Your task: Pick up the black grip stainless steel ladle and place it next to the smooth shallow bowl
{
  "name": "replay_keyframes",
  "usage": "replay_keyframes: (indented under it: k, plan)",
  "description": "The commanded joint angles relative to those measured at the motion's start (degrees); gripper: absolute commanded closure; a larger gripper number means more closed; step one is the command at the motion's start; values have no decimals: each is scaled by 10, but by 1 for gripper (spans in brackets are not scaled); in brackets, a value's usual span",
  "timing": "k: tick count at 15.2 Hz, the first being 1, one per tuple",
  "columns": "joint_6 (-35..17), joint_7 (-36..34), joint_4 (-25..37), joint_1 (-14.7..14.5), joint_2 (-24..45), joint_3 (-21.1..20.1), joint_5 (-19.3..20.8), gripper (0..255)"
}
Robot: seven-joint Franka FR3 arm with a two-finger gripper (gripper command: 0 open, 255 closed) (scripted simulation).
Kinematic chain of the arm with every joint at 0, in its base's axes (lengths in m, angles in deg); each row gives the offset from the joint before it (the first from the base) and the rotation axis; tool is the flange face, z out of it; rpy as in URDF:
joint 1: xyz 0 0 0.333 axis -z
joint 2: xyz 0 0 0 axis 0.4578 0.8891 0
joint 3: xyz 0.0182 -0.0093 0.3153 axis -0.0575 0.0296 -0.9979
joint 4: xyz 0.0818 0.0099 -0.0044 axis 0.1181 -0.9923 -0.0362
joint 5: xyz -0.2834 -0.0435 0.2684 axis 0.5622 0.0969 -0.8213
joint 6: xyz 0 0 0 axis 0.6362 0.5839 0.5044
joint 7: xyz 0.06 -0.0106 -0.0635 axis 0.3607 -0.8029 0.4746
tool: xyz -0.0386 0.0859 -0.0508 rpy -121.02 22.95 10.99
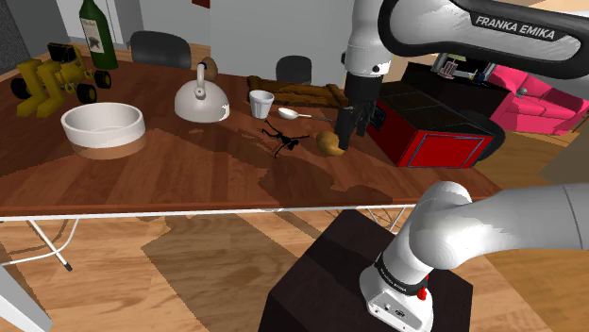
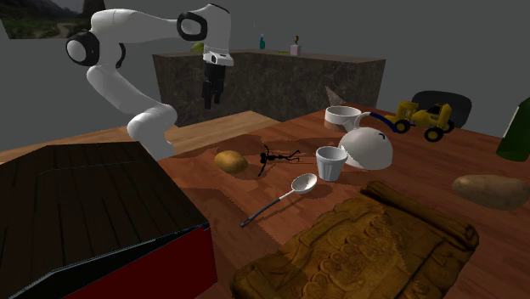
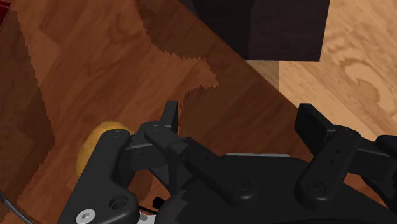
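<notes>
Seeing end effector (image 1: 357, 121) released, fingers apart, empty, hovering above desk (image 1: 189, 170) over potato (image 1: 328, 142). I note ladle (image 1: 289, 113) flat on desk beside cup (image 1: 261, 104), well apart from bowl (image 1: 102, 124) at shoulder view's left.

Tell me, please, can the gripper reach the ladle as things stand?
Probably yes: the open gripper hangs above the table, and the ladle lies uncovered, its handle clear of the cup.
</notes>
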Motion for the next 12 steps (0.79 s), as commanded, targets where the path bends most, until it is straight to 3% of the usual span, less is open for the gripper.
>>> replay_keyframes:
  k: [1, 12]
  plan:
    - [0, 0, 0, 0, 0, 0, 0, 0]
    - [-144, 249, -16, 2, 72, 153, 122, 0]
